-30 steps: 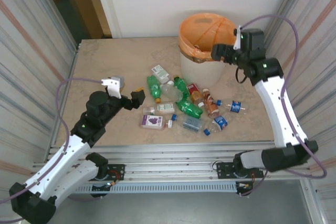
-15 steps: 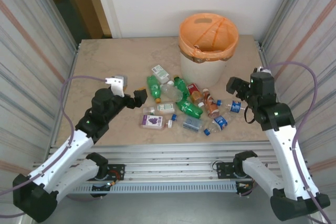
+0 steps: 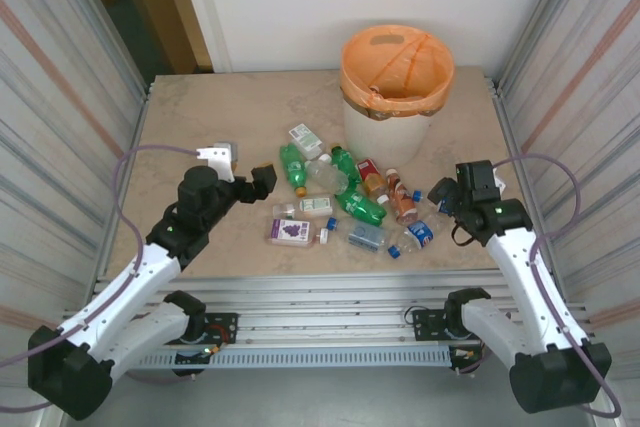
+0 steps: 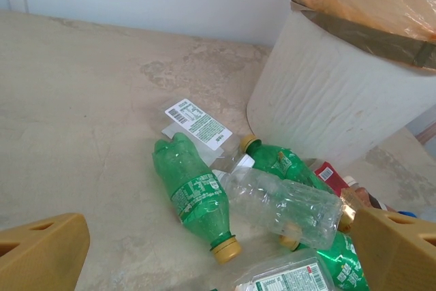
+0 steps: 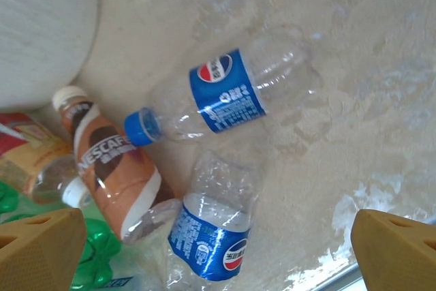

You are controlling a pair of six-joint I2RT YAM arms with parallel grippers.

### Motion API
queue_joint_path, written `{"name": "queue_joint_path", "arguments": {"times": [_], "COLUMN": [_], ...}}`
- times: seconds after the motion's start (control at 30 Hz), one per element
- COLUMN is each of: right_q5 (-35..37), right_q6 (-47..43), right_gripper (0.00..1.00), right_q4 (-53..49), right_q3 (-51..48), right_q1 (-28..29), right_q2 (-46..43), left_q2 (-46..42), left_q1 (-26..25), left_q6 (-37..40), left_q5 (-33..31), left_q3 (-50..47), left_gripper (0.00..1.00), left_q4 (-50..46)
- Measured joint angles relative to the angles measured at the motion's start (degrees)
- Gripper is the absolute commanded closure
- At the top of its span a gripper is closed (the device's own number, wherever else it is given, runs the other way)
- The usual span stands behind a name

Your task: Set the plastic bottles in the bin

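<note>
Several plastic bottles (image 3: 345, 202) lie in a loose pile in the middle of the table, in front of the bin (image 3: 397, 82). The bin is cream-white with an orange bag over its rim. My left gripper (image 3: 240, 172) is open at the pile's left edge. In the left wrist view the left gripper (image 4: 221, 264) faces a green bottle (image 4: 197, 195) and a clear bottle (image 4: 289, 206), and the bin (image 4: 334, 93) rises behind them. My right gripper (image 3: 447, 199) hangs open over the pile's right end. The right gripper (image 5: 218, 257) is above two blue-labelled bottles (image 5: 228, 93) (image 5: 211, 233) and a brown bottle (image 5: 109, 168).
The table (image 3: 200, 117) is walled by ribbed panels on the left and right, with a white wall behind. A flat clear pack with a white label (image 4: 197, 120) lies at the far edge of the pile. The table's front edge (image 5: 381, 264) is close to the right gripper.
The right arm has come away from above the bin and dropped low to the right end of the pile. The left arm has edged slightly toward the bottles. Both grippers stayed open.
</note>
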Motion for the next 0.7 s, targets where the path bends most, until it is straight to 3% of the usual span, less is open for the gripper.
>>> {"name": "queue_joint_path", "arguments": {"times": [0.7], "right_q5": [-4.31], "right_q6": [12.33], "right_gripper": [0.02], "right_q4": [11.10], "right_q3": [-3.10], "right_q1": [-8.33], "right_q2": [13.40], "left_q2": [-0.28], "left_q1": [0.42], "left_q6": [0.00], "left_q5": [0.22], "left_q3": [0.04], "left_gripper": [0.01], "left_q4": [-0.50]}}
